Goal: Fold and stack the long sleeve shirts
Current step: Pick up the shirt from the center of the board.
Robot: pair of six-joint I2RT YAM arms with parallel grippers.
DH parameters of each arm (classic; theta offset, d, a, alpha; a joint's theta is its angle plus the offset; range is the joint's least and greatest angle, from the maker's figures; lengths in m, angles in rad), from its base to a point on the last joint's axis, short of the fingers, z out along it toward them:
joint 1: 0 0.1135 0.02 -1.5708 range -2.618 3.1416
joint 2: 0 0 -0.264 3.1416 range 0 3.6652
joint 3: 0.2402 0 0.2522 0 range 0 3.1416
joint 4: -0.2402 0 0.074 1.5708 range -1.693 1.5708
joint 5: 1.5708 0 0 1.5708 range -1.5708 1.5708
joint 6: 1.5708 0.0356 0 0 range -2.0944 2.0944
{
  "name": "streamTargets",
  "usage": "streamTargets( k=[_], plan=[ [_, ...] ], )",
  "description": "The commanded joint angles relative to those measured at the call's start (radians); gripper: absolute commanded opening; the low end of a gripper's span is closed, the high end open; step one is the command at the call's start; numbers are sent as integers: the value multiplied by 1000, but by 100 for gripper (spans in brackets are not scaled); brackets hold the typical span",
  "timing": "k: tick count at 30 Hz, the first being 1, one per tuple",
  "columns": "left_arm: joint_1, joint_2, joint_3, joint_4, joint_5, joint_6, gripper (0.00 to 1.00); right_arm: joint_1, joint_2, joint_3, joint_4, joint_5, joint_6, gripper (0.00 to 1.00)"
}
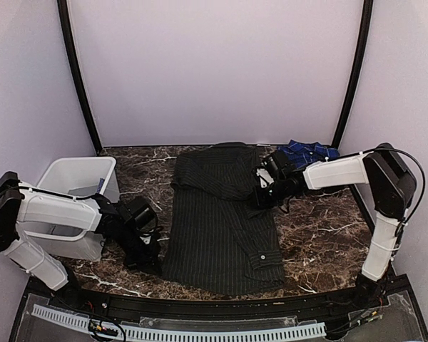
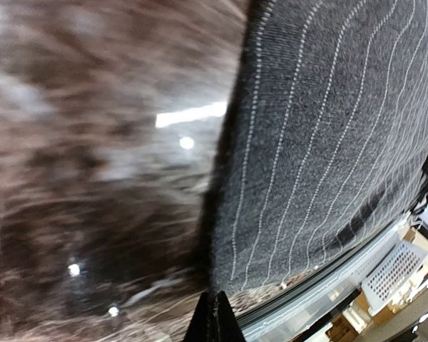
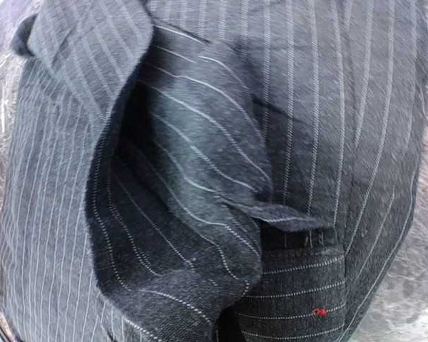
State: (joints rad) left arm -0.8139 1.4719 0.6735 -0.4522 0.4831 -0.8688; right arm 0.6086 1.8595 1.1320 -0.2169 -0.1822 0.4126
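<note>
Two shirts on my bench [image 1: 321, 228]: one black pinstriped shirt [image 1: 217, 221] spread at centre, one blue plaid shirt [image 1: 310, 152] folded at 1 o'clock. My right gripper [image 1: 262, 194] is clamped on a fold at the black one's 2 o'clock edge. My left gripper [image 1: 148, 242] is closed at its 8 o'clock hem.

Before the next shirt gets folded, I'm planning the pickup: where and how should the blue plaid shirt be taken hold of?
The blue plaid shirt needs no pickup for folding; it is already folded. It lies flat at the table's back right, with straight edges showing.
</note>
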Motion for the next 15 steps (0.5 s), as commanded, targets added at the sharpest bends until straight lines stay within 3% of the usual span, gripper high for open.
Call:
streamTargets(
  k=[1,8,15],
  plan=[
    [38,-69,-11,-143,-61,43,0,19,2,86,-14,-14,6,0],
    [38,-87,84,-202,-85,122,0,17,-5,320,-94,35,-35,0],
    [15,-74,238,-258,-108,229,0,-45,93,670,-226,60,-80,0]
  ],
)
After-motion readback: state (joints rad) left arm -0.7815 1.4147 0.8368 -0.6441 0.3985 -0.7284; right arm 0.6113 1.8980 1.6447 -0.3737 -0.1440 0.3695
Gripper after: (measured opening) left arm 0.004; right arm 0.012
